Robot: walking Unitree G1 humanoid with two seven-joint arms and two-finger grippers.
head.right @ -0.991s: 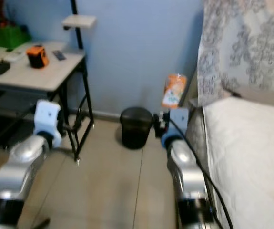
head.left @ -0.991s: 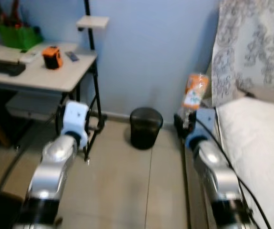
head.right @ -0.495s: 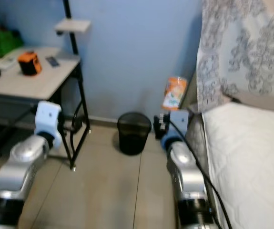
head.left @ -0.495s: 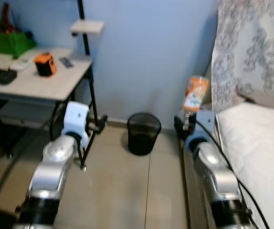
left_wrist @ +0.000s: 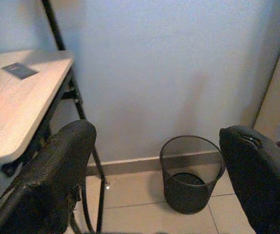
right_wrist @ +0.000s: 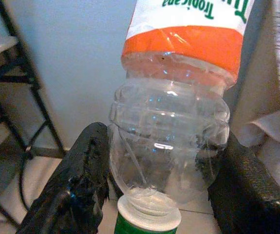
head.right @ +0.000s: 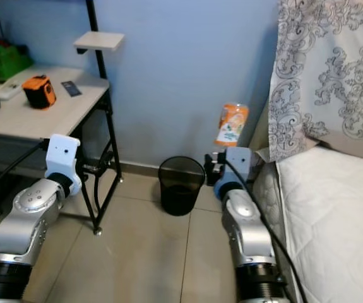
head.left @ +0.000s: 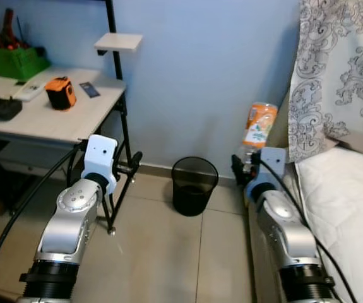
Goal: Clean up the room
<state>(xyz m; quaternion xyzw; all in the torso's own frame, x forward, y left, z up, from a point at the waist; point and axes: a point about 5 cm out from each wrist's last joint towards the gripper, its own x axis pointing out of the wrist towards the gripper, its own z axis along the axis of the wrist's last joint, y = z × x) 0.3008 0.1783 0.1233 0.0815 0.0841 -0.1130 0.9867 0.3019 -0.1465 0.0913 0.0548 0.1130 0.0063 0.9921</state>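
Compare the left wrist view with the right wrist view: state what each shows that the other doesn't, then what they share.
Left wrist view: the open left end effector, the black mesh bin on the floor and a card on the desk.

Right wrist view: the right end effector shut on an empty plastic bottle, cap down, with an orange and white label.

Both: the blue wall, black desk legs and tiled floor.

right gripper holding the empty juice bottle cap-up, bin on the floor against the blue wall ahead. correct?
Not quite: the bottle is held cap-down. The right wrist view shows its green cap at the lower end, below the fingers of the right gripper, with the orange label above. The rest holds: the black mesh bin stands on the floor by the blue wall.
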